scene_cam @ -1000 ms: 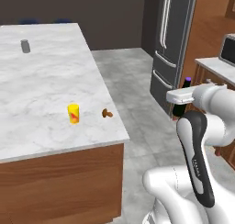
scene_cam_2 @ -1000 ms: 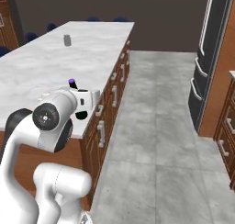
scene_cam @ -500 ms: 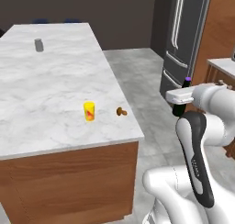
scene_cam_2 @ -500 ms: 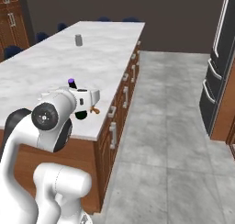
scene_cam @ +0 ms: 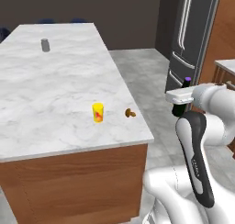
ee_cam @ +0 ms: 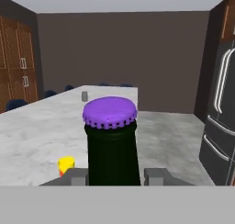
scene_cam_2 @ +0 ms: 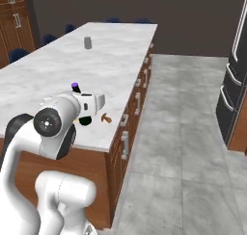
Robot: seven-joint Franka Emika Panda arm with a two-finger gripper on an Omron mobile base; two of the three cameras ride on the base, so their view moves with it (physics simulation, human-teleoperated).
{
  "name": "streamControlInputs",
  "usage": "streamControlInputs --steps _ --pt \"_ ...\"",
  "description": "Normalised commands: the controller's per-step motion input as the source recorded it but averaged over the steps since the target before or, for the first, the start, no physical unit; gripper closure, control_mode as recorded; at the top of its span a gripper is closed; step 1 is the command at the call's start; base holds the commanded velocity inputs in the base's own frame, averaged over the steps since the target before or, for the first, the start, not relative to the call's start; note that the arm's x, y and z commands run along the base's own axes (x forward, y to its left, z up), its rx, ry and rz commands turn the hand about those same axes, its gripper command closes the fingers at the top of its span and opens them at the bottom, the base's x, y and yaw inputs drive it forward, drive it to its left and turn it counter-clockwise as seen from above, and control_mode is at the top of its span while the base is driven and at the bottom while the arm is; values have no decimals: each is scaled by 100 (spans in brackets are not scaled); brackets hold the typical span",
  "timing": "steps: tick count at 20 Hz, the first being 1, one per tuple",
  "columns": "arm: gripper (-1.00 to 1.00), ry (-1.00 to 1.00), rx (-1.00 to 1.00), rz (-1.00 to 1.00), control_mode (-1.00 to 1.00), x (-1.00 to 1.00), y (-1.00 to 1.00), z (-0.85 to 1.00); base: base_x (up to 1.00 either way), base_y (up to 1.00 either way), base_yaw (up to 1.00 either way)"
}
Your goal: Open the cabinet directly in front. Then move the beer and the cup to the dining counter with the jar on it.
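My gripper [ee_cam: 114, 177] is shut on the beer [ee_cam: 112, 145], a dark bottle with a purple cap [scene_cam: 187, 79], held upright. In the left base view the gripper [scene_cam: 179, 104] hangs to the right of the dining counter [scene_cam: 46, 90], off its near corner. The yellow cup [scene_cam: 97, 113] stands on the white marble top near that corner, also in the hand view as the cup [ee_cam: 66, 165]. The grey jar [scene_cam: 45, 44] stands at the counter's far end; the right base view has the jar [scene_cam_2: 87, 42] and the beer's cap [scene_cam_2: 75, 86]. The cabinet is out of view.
A small brown thing [scene_cam: 130, 113] lies on the counter's edge beside the cup. A dark fridge [scene_cam: 193, 30] stands across the grey floor aisle to the right. Wooden drawers [scene_cam_2: 137, 97] line the counter's side. Dark chair backs [scene_cam_2: 48, 38] stand along its far left side.
The whole picture has shifted: the base has turned left, and the counter has slid right in view. The beer stays in my grip, held as before.
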Motion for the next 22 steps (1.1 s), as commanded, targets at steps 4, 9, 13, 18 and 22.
streamControlInputs --steps 4,9,13,18,22 --pt "100 0 0 0 100 0 0 0 23 37 2" --pt "100 0 0 0 100 0 0 0 42 37 1" --pt "100 0 0 0 100 0 0 0 41 35 0" --pt "100 0 0 0 100 0 0 0 34 34 0" --pt "100 0 0 0 100 0 0 0 41 37 0"
